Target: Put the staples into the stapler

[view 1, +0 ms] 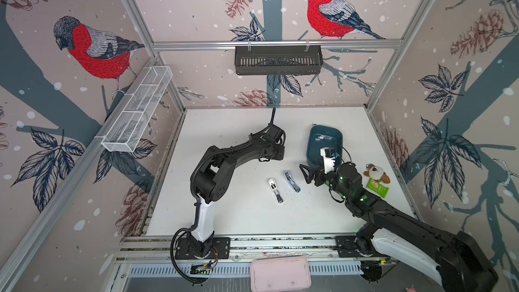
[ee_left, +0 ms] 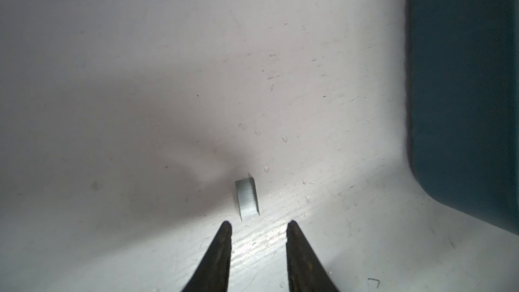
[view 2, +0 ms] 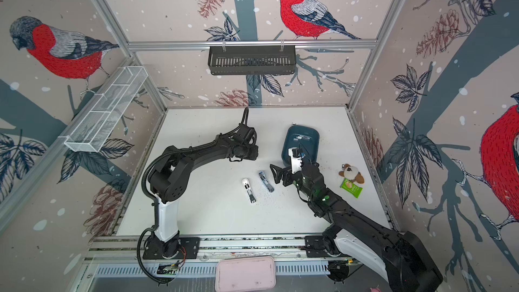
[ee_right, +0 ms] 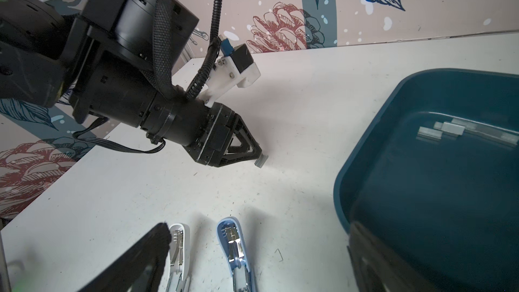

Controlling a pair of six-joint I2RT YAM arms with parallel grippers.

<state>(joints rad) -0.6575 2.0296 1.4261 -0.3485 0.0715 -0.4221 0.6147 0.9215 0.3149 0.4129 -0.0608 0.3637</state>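
Observation:
Two staplers lie opened flat mid-table in both top views: a white one (view 1: 275, 190) (view 2: 248, 190) (ee_right: 179, 245) and a blue one (view 1: 292, 181) (view 2: 266, 181) (ee_right: 233, 242). Several silvery strips of staples (ee_right: 449, 130) (view 1: 323, 138) rest in the dark teal tray (view 1: 310, 143) (ee_right: 365, 164). One short staple strip (ee_left: 247, 199) (ee_right: 259, 161) sits on the table beside the tray. My left gripper (ee_left: 259, 224) (ee_right: 259, 154) points down at it, jaws apart, tips just short of the strip. My right gripper (view 1: 306, 174) (ee_right: 259, 230) hovers wide open to the right of the staplers.
A plush toy (view 1: 376, 174) and a green packet (view 1: 377, 188) lie at the right edge. A pink tray (view 1: 280, 273) sits in front of the arm bases. A black basket (view 1: 278, 60) and a white wire basket (view 1: 137, 108) hang on the walls. A loose single staple (ee_right: 278, 254) lies near the blue stapler.

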